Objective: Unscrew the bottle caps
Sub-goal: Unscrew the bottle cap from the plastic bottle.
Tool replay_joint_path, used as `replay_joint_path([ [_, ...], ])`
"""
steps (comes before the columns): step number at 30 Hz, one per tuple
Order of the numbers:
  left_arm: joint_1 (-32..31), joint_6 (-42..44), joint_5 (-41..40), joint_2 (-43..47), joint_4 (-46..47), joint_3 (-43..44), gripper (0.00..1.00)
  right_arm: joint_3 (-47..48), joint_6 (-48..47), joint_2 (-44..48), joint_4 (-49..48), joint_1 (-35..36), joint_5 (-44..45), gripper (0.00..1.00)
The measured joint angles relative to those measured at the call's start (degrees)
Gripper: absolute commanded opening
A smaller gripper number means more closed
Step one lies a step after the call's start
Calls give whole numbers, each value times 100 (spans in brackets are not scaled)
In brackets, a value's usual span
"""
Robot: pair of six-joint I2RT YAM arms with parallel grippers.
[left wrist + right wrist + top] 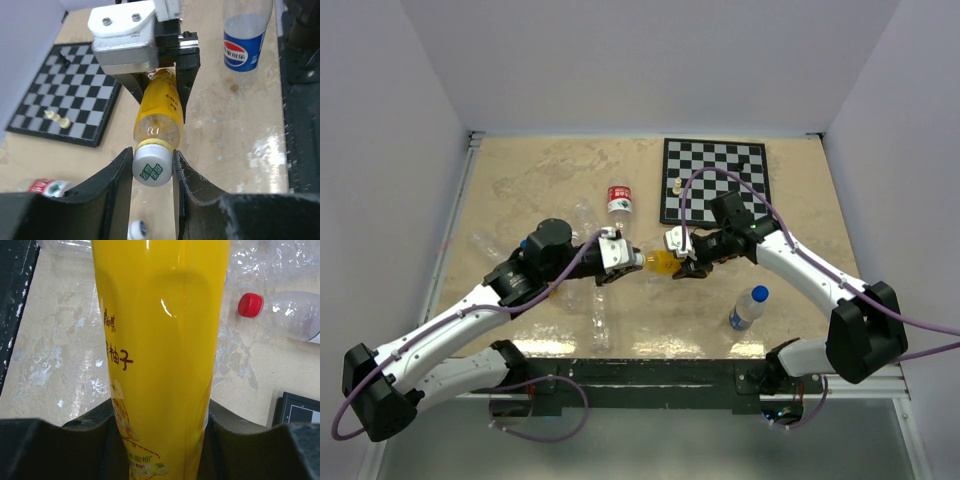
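An orange-yellow bottle (pixel 661 262) hangs level above the table between my two grippers. My left gripper (pixel 626 262) is shut on its white cap (pixel 152 169), which has a green mark, with a finger pressed on each side. My right gripper (pixel 683 263) is shut on the bottle's body (pixel 160 340). In the left wrist view the bottle (pixel 159 112) runs from the cap to the right gripper (pixel 160 100). A clear bottle with a blue-and-white label and a blue cap (pixel 747 308) stands at the front right and also shows in the left wrist view (pixel 245 35).
A chessboard (pixel 715 180) with white pieces (pixel 57 118) lies at the back right. A red-labelled clear bottle (pixel 619 199) with a red cap (pixel 249 305) lies behind the grippers. Clear unlabelled bottles (pixel 600 320) lie near the left arm. A small white-and-blue round thing (pixel 137 230) lies under the left jaws.
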State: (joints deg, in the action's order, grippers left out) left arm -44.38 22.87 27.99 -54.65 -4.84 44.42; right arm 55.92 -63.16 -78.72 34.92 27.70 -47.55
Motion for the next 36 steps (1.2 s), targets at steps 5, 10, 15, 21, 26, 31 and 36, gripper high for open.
replay_joint_path([
  [5,-46,-2031,-804,-74,-474,407,0,11,59,0,-72,15,-63,0],
  [10,-76,-4052,-1572,-280,-1182,1019,0,83,133,0,-289,15,-144,0],
  [15,-81,-4933,-1928,-278,-1309,1036,0,90,142,-17,-321,15,-114,0],
  [21,-109,-5254,-2146,-278,-1342,1036,0,92,149,-48,-374,15,-107,0],
  [26,-136,-5333,-2297,-247,-1355,1036,0,94,162,-52,-433,15,-101,0],
  [31,-153,-5331,-2411,-151,-1410,1036,0,111,177,-52,-522,52,-103,0],
  [36,-157,-5337,-2463,-50,-1447,1036,0,140,208,-52,-586,92,-116,0],
])
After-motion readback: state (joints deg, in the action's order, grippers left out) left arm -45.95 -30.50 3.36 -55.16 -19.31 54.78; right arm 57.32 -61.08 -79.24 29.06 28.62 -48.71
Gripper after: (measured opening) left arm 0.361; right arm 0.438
